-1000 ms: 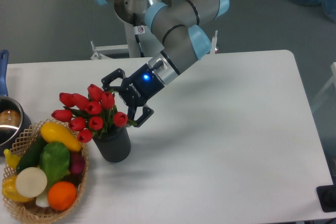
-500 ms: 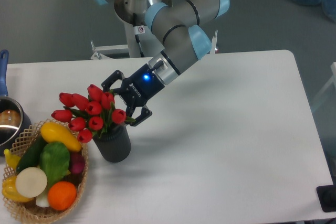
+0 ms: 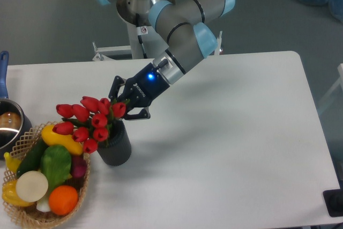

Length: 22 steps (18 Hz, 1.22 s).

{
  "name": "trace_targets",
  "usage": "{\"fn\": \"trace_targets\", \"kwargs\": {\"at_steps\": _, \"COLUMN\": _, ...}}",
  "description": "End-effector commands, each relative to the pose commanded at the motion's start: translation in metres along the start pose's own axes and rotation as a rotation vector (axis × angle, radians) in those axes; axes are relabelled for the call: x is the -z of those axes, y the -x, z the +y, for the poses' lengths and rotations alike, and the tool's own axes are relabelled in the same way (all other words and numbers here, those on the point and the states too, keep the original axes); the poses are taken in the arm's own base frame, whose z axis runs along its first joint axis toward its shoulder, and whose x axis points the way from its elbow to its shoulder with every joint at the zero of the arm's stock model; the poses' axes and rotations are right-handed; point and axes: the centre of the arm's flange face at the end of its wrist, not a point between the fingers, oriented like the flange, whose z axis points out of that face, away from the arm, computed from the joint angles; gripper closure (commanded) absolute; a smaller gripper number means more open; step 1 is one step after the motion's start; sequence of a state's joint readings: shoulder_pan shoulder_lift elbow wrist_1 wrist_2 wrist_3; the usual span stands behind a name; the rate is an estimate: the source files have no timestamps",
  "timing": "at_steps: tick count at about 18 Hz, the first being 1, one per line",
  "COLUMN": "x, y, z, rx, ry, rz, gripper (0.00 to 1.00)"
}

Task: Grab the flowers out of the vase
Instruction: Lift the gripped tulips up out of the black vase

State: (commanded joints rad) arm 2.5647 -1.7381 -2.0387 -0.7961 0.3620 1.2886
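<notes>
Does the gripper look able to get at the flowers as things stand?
Probably yes: the gripper is already at the flowers, apparently closed around their stems above the vase; nothing stands between.

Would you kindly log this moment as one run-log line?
phase: grasp | tool: closed on flowers | flowers: in vase, leaning left | lift: not done

ten tulip buds (image 3: 91,122), one vase (image 3: 115,148), one basket (image 3: 21,215)
</notes>
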Motion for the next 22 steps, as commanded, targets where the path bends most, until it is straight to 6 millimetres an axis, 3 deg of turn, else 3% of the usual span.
{"fn": "trace_targets", "kwargs": {"at_steps": 6, "x": 0.024, "y": 0.010, "z": -0.044, "rx": 0.074, "ry": -0.063, "rz": -0.030, "gripper": 0.87}}
{"fn": "trace_targets", "kwargs": {"at_steps": 12, "x": 0.030, "y": 0.008, "z": -0.051, "rx": 0.088, "ry": -0.069, "rz": -0.039, "gripper": 0.87}}
{"fn": "trace_targets", "kwargs": {"at_steps": 19, "x": 0.039, "y": -0.012, "z": -0.074, "rx": 0.125, "ry": -0.131, "rz": -0.021, "gripper": 0.87}}
{"fn": "trace_targets", "kwargs": {"at_steps": 22, "x": 0.053, "y": -0.012, "z": -0.081, "rx": 0.117, "ry": -0.179, "rz": -0.027, "gripper": 0.87}}
